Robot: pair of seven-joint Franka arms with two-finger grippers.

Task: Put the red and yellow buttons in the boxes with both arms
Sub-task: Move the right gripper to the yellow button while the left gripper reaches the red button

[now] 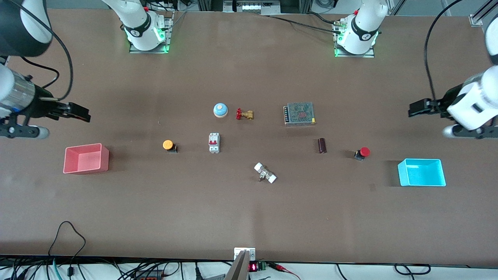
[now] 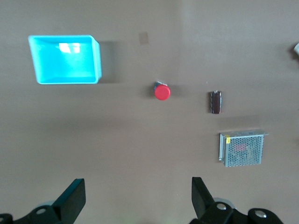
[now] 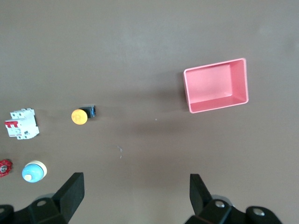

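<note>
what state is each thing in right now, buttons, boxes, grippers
red button: lying on its side on the table, not boxed
yellow button: lying on its side on the table, not boxed
pink box: upright, empty
blue box: upright, empty
left gripper: open, holding nothing, up over the table
right gripper: open, holding nothing, up over the table

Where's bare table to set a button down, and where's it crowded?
Bare: between pink box and yellow button; the strip nearer the camera than the white fitting. Crowded: bell, valve, breaker, mesh unit mid-table.
</note>
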